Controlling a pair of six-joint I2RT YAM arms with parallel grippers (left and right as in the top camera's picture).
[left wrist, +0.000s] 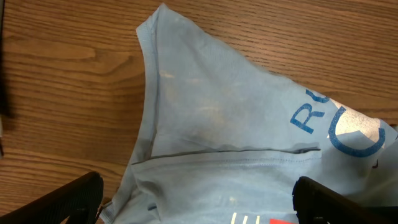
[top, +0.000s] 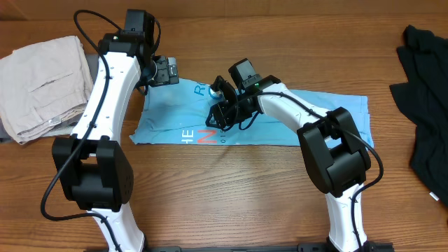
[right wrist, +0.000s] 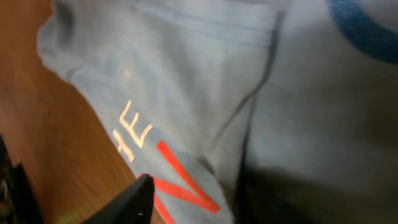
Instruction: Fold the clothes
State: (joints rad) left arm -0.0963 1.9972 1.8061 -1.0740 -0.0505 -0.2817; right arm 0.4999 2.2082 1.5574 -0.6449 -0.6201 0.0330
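Observation:
The clothes are a light blue T-shirt point(top: 175, 115) lying as a long flat strip across the middle of the table, with red-and-white lettering near its front edge. My left gripper point(top: 166, 70) hovers over the shirt's far left corner. In the left wrist view its jaws point(left wrist: 199, 190) stand wide apart over the blue cloth point(left wrist: 217, 106), with nothing between them. My right gripper point(top: 220, 112) hangs low over the shirt's middle. The right wrist view shows two black fingers, one on each side of the red lettering on the cloth point(right wrist: 186, 81). No fabric is pinched.
Folded beige trousers point(top: 42, 84) lie at the far left of the wooden table point(top: 231, 189). A black garment point(top: 427, 105) is heaped at the right edge.

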